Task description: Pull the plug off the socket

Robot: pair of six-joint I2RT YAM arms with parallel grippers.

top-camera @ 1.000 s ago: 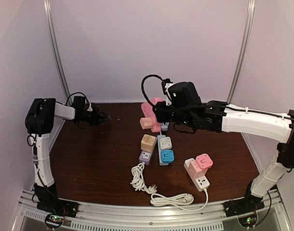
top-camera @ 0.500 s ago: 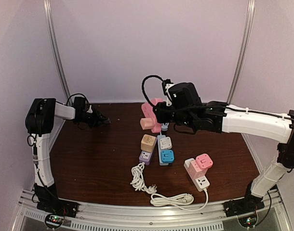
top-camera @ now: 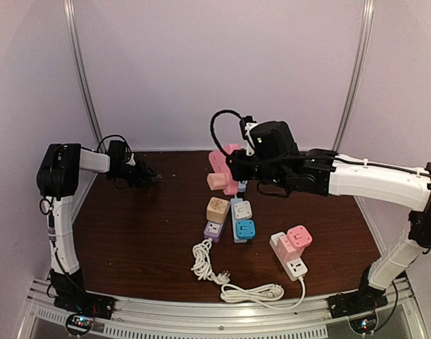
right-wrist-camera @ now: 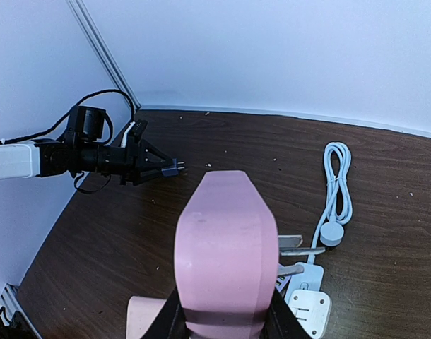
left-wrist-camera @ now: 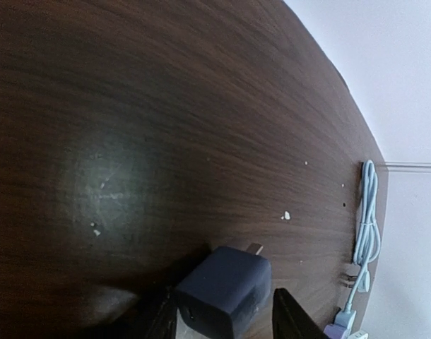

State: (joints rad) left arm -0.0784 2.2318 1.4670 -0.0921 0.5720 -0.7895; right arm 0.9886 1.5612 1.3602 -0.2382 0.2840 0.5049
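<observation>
Top external view, entry 1: the left gripper [top-camera: 149, 178] is found low over the far-left part of the table [top-camera: 138, 240], opening around a dark plug [left-wrist-camera: 226, 291]. In the left wrist view the plug is seen lying loose between the 2 open fingers [left-wrist-camera: 292, 319], with 1 metal prong [left-wrist-camera: 254, 248] pointing away from the camera. Whether the plug's body touches the wood cannot be told.

Entry 2: the right gripper [right-wrist-camera: 225, 311] is clamped from both sides on a pink socket block [right-wrist-camera: 226, 240]. The block is held up above the far middle of the table, well apart from the plug. A light pink cube plug is seen seated in the block.

Entry 3, step in hand: only the socket block is held, the plug lies loose between open fingers, and the two are not joined, so the pull itself is judged done. What remains is judged to be putting the block down.

Entry 4, next move: the plug should be left on the bare wood beneath it and the fingers drawn clear. For the pink block a free spot is called for, away from the cluster of socket cubes [top-camera: 229, 219] and the white cable [top-camera: 201, 261] near the middle.
</observation>
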